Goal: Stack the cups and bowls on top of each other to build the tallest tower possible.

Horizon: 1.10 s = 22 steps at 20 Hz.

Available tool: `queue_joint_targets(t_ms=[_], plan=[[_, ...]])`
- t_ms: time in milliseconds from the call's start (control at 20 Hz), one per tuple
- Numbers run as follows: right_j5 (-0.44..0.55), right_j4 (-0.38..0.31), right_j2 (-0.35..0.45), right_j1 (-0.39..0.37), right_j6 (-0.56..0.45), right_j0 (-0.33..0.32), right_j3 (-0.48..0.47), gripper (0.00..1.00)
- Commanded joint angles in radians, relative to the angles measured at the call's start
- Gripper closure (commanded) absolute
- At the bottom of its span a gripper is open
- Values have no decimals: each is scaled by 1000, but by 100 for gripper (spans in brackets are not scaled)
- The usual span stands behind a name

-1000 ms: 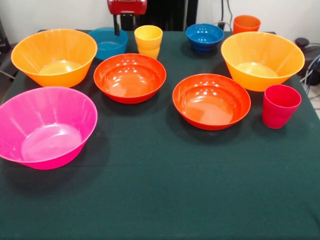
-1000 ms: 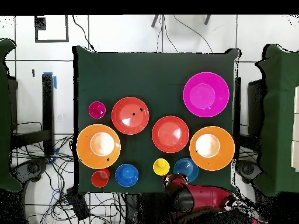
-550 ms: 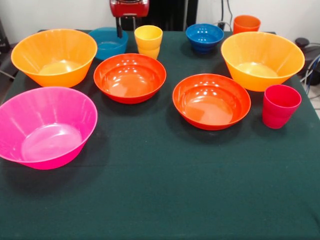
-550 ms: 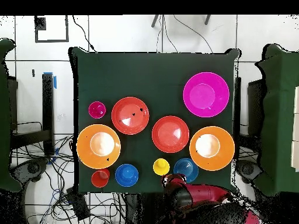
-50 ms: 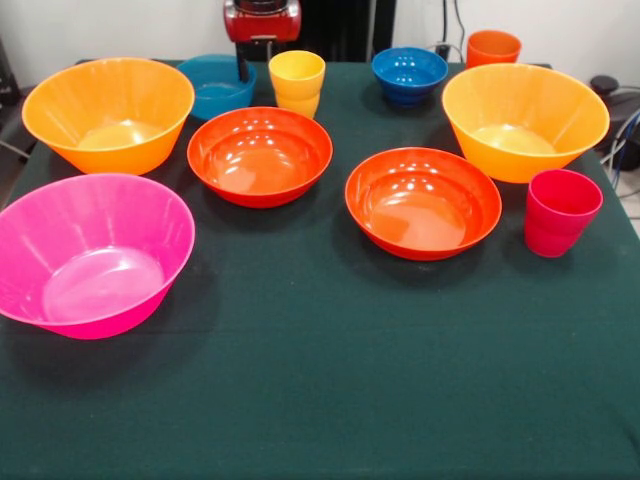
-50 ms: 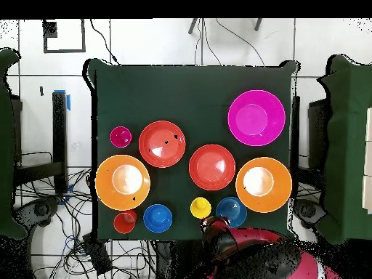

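Note:
Every piece stands alone on the green table (image 5: 320, 380); no tower shows. Two large orange-yellow bowls (image 5: 108, 115) (image 5: 525, 120) sit at left and right, and a pink bowl (image 5: 90, 252) is near left. Two red-orange bowls (image 5: 260, 155) (image 5: 423, 202) fill the middle. Along the far edge are a teal-blue bowl (image 5: 215, 85), a yellow cup (image 5: 297, 83), a blue bowl (image 5: 409, 75) and an orange cup (image 5: 493, 48). The red-pink cup (image 5: 561, 212) is at right. My gripper (image 5: 255, 55) hangs at the far edge between the teal-blue bowl and the yellow cup, holding nothing visible.
From overhead, the gripper (image 6: 214, 227) sits at the table's bottom edge between the yellow cup (image 6: 200, 208) and a blue bowl (image 6: 231, 211). The pink bowl (image 6: 256, 118) lies upper right. Cables and equipment surround the table (image 6: 189, 87).
The gripper has edged a little lower and sideways at the table's far edge, and the arm behind it has swung. No bowl or cup has moved.

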Motion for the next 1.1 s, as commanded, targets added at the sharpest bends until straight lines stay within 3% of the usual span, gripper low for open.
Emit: queue_joint_targets(t_ms=[50, 900, 950, 1100], plan=[[-72, -48, 55, 40, 78, 37, -129, 0], [-8, -36, 57, 24, 64, 33, -140, 0], [-13, -36, 51, 23, 67, 40, -141, 100], [24, -24, 57, 15, 63, 37, -136, 100]])
